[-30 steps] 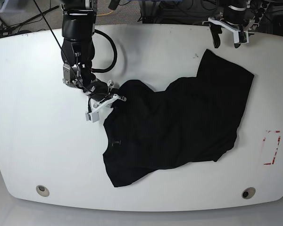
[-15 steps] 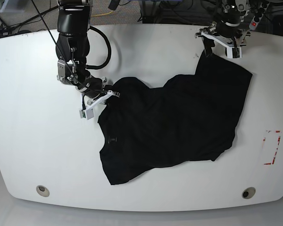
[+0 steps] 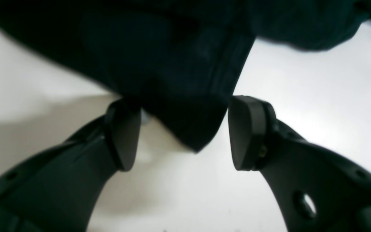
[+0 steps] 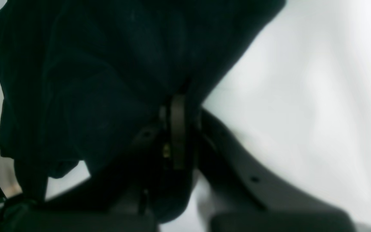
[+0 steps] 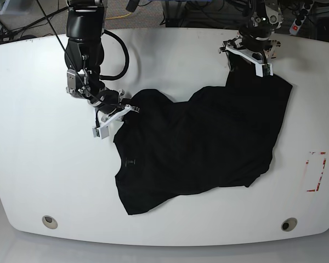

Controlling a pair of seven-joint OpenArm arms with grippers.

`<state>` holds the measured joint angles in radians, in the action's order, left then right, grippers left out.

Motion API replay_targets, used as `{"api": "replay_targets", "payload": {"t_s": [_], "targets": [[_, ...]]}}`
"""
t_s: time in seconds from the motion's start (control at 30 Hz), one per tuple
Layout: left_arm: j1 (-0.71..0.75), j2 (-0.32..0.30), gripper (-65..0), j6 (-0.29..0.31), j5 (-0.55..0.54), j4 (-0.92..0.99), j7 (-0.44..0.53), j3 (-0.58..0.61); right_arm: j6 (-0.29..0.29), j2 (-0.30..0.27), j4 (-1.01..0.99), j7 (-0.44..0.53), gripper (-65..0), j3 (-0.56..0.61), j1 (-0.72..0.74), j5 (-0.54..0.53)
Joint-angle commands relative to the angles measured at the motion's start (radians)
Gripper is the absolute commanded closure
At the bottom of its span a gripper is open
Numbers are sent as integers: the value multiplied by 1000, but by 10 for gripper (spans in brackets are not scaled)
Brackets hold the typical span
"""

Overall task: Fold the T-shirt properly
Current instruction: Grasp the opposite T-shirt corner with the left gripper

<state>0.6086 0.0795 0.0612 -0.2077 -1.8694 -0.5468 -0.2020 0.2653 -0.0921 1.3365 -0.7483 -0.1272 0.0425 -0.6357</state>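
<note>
Since earlier, my left gripper dropped over the T-shirt corner, jaws spread; right gripper pinches fabric. Folding unstarted.

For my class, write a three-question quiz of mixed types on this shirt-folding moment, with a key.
1. True or false: the left gripper has its jaws apart around a corner of the T-shirt.
2. Multiple choice: the right gripper is A) open above bare table, B) shut on the T-shirt's edge, C) out of view.
3. Fill in: in the base view, a red-marked rectangle sits near the ___ edge of the table.

Key: 1 true; 2 B; 3 right.
</note>
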Motion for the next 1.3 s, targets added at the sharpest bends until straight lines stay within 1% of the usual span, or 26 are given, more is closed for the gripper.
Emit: {"api": "replay_targets", "payload": {"t_s": [0.0, 0.1, 0.13, 0.17, 0.2, 0.23, 0.3, 0.33, 0.37, 0.4, 0.5, 0.53, 0.67, 0.73, 0.87, 0.93, 1.03, 1.13, 1.27], "targets": [[12, 3, -397, -1, -5, 18, -34, 0, 9, -7, 21, 8, 0, -2, 17, -13], [12, 3, -389, -1, -5, 32, -32, -1, 13, -7, 21, 8, 0, -2, 17, -13], [12, 3, -374, -1, -5, 38, -31, -1, 13, -8, 21, 8, 0, -2, 17, -13], [12, -1, -344, -1, -5, 40, -29, -1, 15, -8, 21, 8, 0, -2, 17, -13], [10, -4, -297, 1, -5, 43, -29, -1, 15, -8, 21, 8, 0, -2, 17, -13], [10, -4, -232, 1, -5, 54, -29, -1, 15, -8, 21, 8, 0, -2, 15, -13], [9, -5, -140, 1, -2, 66, -29, -1, 15, -8, 27, 8, 0, -2, 15, -13], [0, -7, -69, -1, 1, 72, -29, -3, 15, -8, 41, 9, 0, -2, 13, -13], [-9, -10, -17, -1, 1, 78, -29, -4, 15, -11, 53, 11, 0, -5, 4, -13], [-13, -17, 0, -1, 1, 84, -31, -4, 15, -18, 65, 13, 0, -7, -6, -13], [-20, -56, -11, -1, 0, 100, -25, -3, 16, -28, 150, 14, 0, -9, -34, -13], [-23, -63, -6, -1, 0, 98, -20, -4, 16, -30, 173, 14, 0, -9, -40, -13], [-20, -108, -3, -1, 0, 72, 57, -4, 16, -70, 275, 14, 0, -10, -88, -13], [-19, -134, -3, -2, 0, 57, 75, -4, 16, -85, 309, 16, 0, -10, -108, -13], [-23, -189, -3, -7, 0, 26, 77, -18, 16, -150, 398, 86, 0, -27, -161, -14], [-25, -209, -3, -31, 1, 14, 77, -53, 16, -176, 430, 112, 0, -47, -180, -14], [-43, -246, -3, -56, 1, 9, 77, -93, 16, -206, 470, 112, 0, -94, -184, -14], [-54, -294, -3, -59, 0, -9, 77, -126, 16, -223, 489, 112, 0, -142, -180, -16], [-83, -323, -3, -59, 1, -57, 72, -167, 16, -258, 507, 112, 0, -167, -148, -22]]}}
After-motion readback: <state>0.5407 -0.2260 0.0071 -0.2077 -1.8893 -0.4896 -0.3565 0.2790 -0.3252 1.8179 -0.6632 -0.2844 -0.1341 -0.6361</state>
